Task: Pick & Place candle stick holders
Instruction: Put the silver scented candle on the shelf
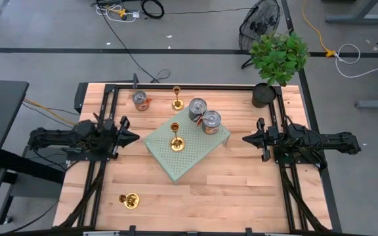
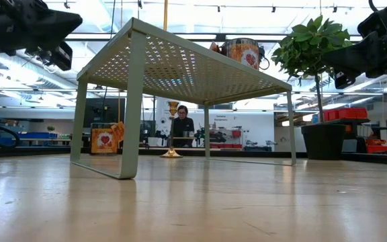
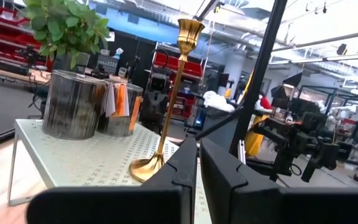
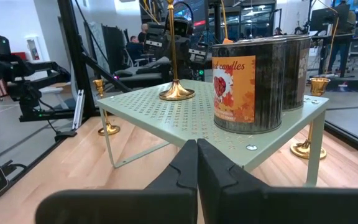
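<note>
Two tin cans (image 1: 203, 116) crowd the perforated shelf's (image 1: 192, 157) far corner; a candle stick holder (image 1: 175, 139) stands mid-shelf. The near wooden surface (image 1: 228, 190) holds another candle stick holder.

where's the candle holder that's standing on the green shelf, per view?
High view: candle holder upright at the shelf's middle.
Low view: only its thin stem rises above the shelf top.
Left wrist view: centre, tall, base on the shelf, right of the cans.
Right wrist view: upper middle, base on the shelf, left of the cans.
Shared landmark: the two cans on the shelf.
</note>
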Controlling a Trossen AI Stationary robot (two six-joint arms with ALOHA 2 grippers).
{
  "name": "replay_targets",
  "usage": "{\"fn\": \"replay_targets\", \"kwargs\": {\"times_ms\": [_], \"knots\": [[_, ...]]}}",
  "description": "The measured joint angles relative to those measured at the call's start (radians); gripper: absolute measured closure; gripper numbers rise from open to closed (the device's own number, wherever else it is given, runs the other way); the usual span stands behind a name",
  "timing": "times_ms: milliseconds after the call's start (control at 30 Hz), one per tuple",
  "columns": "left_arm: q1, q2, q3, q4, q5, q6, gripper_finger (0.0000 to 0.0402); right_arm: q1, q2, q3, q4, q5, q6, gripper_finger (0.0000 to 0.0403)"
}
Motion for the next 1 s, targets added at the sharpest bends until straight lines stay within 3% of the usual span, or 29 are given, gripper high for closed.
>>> {"fn": "replay_targets", "kwargs": {"times_ms": [533, 1000], "knots": [[0.0, 0.0, 0.079, -0.022, 0.0, 0.001, 0.0376, 0.0, 0.0, 0.0, 0.0, 0.0, 0.0, 0.04], [0.0, 0.001, 0.223, -0.221, -0.023, 0.003, 0.0376, 0.0, 0.0, 0.0, 0.0, 0.0, 0.0, 0.04]]}}
